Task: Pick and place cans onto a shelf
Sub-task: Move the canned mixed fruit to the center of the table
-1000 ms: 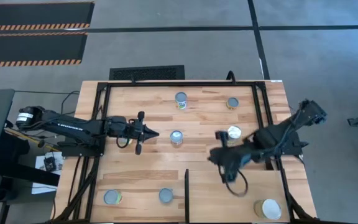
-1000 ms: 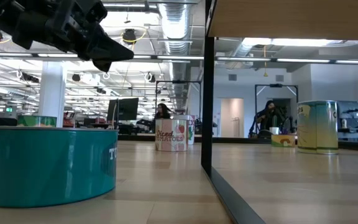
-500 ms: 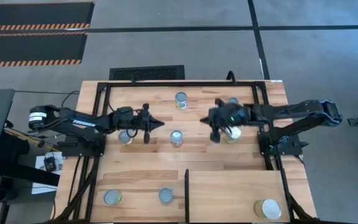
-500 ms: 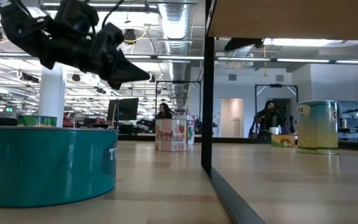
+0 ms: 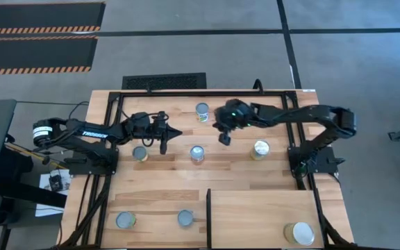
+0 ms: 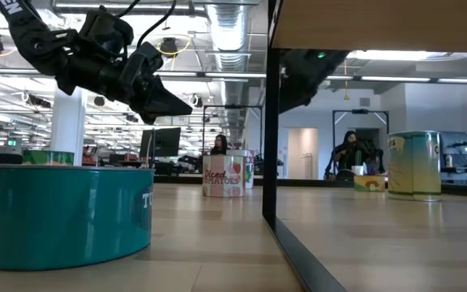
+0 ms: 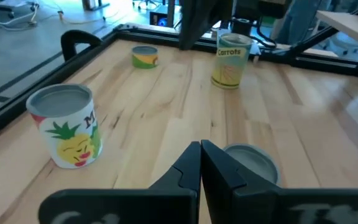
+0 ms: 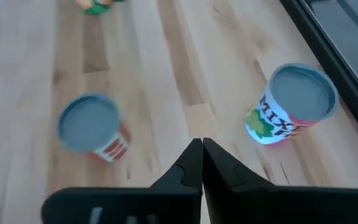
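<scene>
- High view is showing the right gripper (image 5: 224, 136) hanging between the back can (image 5: 202, 111) and the centre can (image 5: 197, 154); its fingers are lying pressed together, holding nothing.
- Both upright cans are lying just beside it; judging by position, the right arm is nearer the back can.
- Left gripper (image 5: 167, 137), shut and empty, is hovering left of the centre can.
- Shelf (image 5: 262, 215) is bearing one wide can (image 5: 298, 232) near its front right corner.
</scene>
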Robot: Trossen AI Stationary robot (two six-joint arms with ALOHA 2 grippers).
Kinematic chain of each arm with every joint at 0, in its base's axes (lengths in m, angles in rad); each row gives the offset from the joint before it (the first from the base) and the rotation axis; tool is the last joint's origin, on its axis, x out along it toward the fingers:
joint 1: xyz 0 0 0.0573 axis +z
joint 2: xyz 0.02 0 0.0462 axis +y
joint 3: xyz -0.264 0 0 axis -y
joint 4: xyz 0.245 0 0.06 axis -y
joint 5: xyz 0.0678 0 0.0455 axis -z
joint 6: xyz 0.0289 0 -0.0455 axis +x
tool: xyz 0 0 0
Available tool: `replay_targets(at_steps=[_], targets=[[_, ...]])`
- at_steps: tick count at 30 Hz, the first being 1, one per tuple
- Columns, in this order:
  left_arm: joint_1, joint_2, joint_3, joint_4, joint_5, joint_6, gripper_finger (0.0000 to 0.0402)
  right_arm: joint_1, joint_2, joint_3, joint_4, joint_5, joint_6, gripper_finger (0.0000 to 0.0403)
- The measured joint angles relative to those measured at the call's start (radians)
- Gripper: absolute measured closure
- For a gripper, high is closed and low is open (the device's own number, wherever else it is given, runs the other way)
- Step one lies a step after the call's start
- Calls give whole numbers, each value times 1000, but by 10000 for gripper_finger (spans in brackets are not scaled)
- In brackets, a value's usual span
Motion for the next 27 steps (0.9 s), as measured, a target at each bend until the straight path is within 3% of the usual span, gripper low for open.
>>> replay_targets(at_steps=[6, 11, 17, 21, 27], targets=[[0, 0, 0, -5, -5, -2, 401, -25, 169, 192, -114, 5, -41, 314], [0, 0, 0, -30, -6, -2, 401, -21, 286, 324, -194, 102, -84, 240], [12, 0, 4, -50, -27, 43, 401, 24, 326, 408, -325, 151, -128, 185], [83, 10, 84, -148, 60, 108, 401, 116, 268, 415, -429, 228, -142, 232], [172, 96, 243, -300, 147, 287, 401, 221, 177, 416, -457, 228, -99, 385]])
